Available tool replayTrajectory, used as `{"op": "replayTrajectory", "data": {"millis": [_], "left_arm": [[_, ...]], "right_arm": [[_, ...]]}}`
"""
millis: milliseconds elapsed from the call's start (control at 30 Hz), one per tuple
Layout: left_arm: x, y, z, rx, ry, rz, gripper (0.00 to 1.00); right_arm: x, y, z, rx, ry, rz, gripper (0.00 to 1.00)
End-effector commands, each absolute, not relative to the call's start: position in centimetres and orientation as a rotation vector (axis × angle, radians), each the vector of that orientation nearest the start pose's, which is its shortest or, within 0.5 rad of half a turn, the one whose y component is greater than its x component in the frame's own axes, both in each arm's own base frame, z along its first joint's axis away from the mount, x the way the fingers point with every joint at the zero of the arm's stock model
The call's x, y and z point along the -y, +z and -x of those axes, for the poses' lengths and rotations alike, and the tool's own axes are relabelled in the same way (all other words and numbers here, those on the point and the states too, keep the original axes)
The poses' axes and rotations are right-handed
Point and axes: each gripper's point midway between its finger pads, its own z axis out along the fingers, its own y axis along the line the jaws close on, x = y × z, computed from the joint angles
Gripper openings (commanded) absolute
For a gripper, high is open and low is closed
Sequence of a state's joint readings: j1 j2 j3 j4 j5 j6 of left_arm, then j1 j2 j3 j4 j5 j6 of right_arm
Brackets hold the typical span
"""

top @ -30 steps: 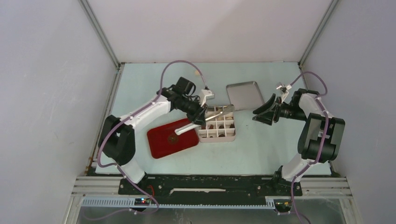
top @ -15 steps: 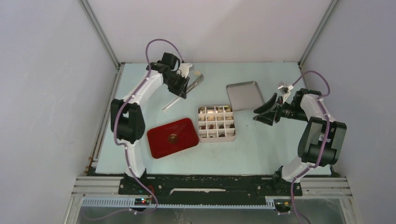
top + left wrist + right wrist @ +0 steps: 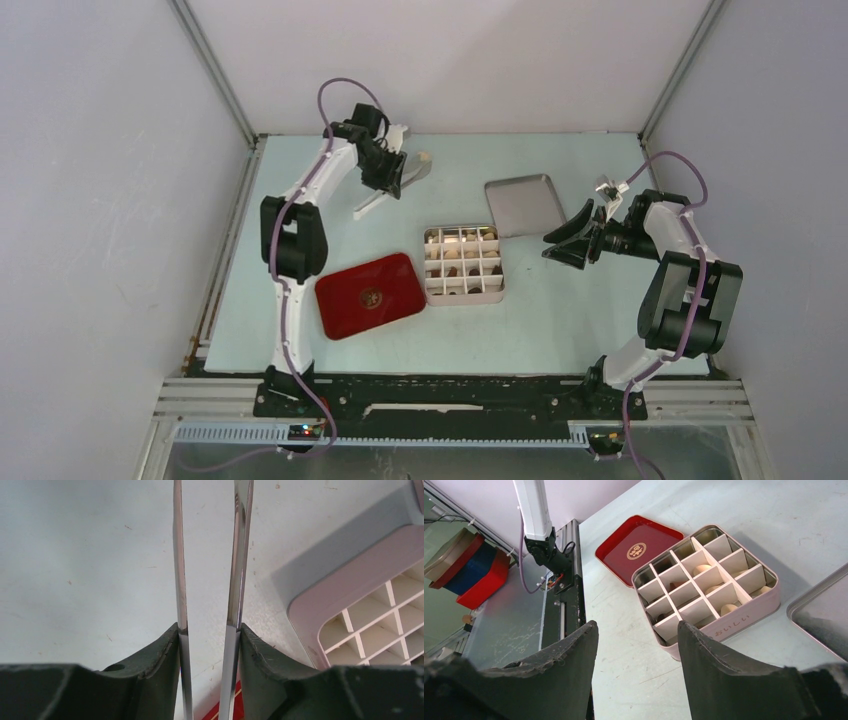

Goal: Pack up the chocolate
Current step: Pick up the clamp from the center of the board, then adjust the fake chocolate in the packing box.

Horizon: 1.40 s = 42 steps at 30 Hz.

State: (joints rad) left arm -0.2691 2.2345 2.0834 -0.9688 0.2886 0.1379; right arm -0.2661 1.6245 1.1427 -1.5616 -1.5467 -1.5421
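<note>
One move | left gripper [image 3: 210, 630] grasping tongs [image 3: 236, 580], withdrawn from box [image 3: 744, 616] | right gripper [image 3: 636, 627] released

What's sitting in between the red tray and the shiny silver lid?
The pink box with little dividers, holding chocolate pieces, sits between the red tray and the silver lid. The top view shows it best.

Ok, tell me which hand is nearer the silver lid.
Right. The right hand hangs open just off the near right corner of the silver lid; the left hand, gripping tongs, is farther to its left.
</note>
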Motion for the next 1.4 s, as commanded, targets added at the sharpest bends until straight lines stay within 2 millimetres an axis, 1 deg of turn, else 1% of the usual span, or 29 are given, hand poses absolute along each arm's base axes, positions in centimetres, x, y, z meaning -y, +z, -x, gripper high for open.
{"op": "replayTrajectory", "data": {"millis": [0,133,433,633,933,1167,1233,1367], "left_arm": [[17.1,11.5,-49.3,-2.577,-0.412,-0.562,0.46],[16.9,10.3,-50.2,-2.584,-0.402,-0.544,0.46],[17.6,8.7,-52.4,-2.572,-0.437,-0.509,0.48],[17.6,7.5,-53.5,-2.577,-0.430,-0.474,0.49],[18.4,7.4,-55.7,-2.522,-0.462,-0.431,0.53],[19.1,7.5,-57.8,-2.459,-0.488,-0.385,0.56],[19.2,7.3,-58.0,-2.456,-0.494,-0.382,0.55],[19.4,6.7,-57.8,-2.467,-0.515,-0.388,0.49]], "right_arm": [[-11.0,24.2,-27.2,-1.518,1.384,0.600,0.62],[-11.0,24.1,-27.3,-1.523,1.387,0.596,0.62],[-11.0,23.8,-27.4,-1.530,1.392,0.591,0.62],[-10.9,23.7,-27.4,-1.535,1.396,0.587,0.62],[-10.8,23.5,-27.6,-1.536,1.398,0.580,0.61],[-10.5,23.7,-27.7,-1.533,1.391,0.567,0.61],[-10.4,23.8,-27.8,-1.535,1.388,0.561,0.61],[-10.1,23.8,-27.9,-1.533,1.383,0.547,0.61]]}}
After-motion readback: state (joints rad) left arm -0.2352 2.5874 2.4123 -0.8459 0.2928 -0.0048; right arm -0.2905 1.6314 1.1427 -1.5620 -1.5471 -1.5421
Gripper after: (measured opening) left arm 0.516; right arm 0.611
